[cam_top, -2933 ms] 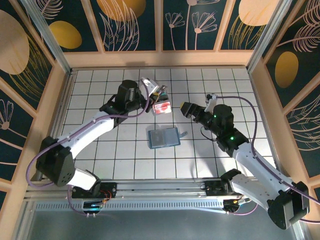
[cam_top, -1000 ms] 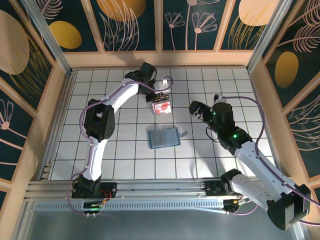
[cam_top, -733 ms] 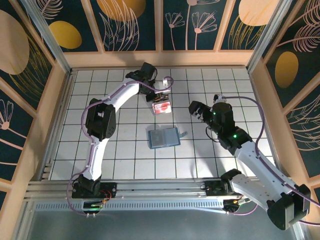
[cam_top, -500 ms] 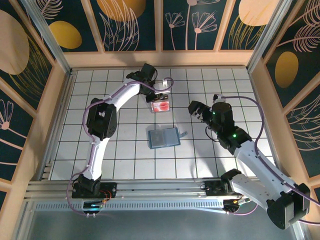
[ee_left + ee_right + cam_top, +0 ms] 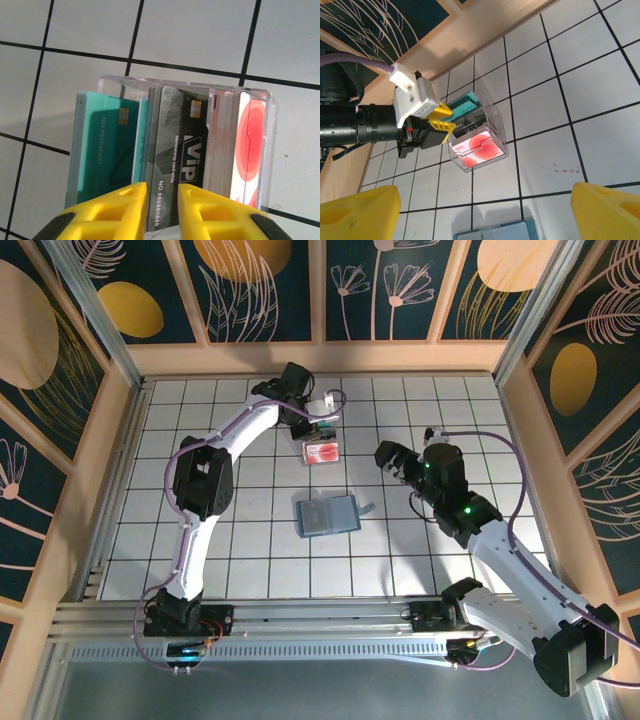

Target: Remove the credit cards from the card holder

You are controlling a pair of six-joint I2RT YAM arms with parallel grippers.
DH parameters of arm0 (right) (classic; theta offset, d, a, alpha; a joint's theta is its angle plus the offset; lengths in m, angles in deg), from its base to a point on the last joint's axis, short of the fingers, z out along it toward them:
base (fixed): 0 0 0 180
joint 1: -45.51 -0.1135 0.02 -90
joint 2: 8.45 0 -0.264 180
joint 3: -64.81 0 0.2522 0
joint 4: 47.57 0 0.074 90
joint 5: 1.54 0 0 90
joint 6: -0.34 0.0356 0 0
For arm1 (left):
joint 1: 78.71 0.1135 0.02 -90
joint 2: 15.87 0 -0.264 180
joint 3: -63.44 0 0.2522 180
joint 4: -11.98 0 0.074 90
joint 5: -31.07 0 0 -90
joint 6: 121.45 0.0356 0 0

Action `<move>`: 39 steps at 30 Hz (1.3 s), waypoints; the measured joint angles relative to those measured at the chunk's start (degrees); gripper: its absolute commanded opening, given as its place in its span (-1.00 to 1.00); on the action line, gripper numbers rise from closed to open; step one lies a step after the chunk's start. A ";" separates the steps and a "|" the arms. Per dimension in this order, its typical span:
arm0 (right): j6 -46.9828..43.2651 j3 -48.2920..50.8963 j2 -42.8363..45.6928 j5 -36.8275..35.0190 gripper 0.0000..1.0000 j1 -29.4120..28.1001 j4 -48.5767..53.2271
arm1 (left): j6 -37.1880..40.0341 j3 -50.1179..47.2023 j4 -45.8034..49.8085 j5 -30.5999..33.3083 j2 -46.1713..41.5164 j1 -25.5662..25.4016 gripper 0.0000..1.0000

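Observation:
The card holder [image 5: 326,515], a flat slate-blue wallet, lies mid-table, and its top edge shows in the right wrist view [image 5: 495,232]. A clear box [image 5: 322,453] behind it holds upright credit cards: a teal one [image 5: 105,145], a black VIP one [image 5: 180,150] and a whitish-pink one with red circles [image 5: 250,145]. My left gripper [image 5: 162,200] sits at the box's rim, its yellow jaws a little apart with the black card showing past the gap, gripping nothing. My right gripper [image 5: 390,458] hovers wide open to the right of the box, holding nothing.
The clear box [image 5: 500,120] stands on the white tiled table near the back wooden wall [image 5: 320,358]. The left arm [image 5: 240,435] arcs along the left side and the right arm [image 5: 490,540] crosses the right side. Bare tiles lie in front of the wallet.
The left arm swung from beside the box to reach it from behind. Over the last second its jaws parted at the box. The right gripper barely moved.

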 measured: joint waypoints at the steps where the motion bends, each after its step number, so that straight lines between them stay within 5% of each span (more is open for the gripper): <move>1: 0.00 0.00 0.00 0.02 0.77 0.00 0.00 | -0.33 0.02 -0.48 0.63 0.00 0.00 -0.24; 15: 0.04 0.00 -0.31 0.66 0.68 0.00 0.02 | -3.58 1.97 -1.20 1.60 -0.20 0.09 -0.22; 22: 0.26 0.00 -2.40 0.81 0.46 -0.44 0.98 | -8.50 -10.23 -4.39 -2.03 -12.04 0.09 -0.16; 27: 0.26 -0.24 -4.66 -0.79 0.33 -4.42 4.20 | -15.93 -23.71 -13.27 -1.66 -27.43 0.09 0.30; 31: 0.24 -2.32 -9.14 -2.75 0.22 -10.95 7.45 | -24.96 -35.10 -22.47 0.46 -39.60 0.11 0.97; 39: 0.11 -10.86 -22.93 -5.84 0.11 -23.08 12.63 | -47.08 -56.35 -36.48 11.30 -56.13 0.11 0.98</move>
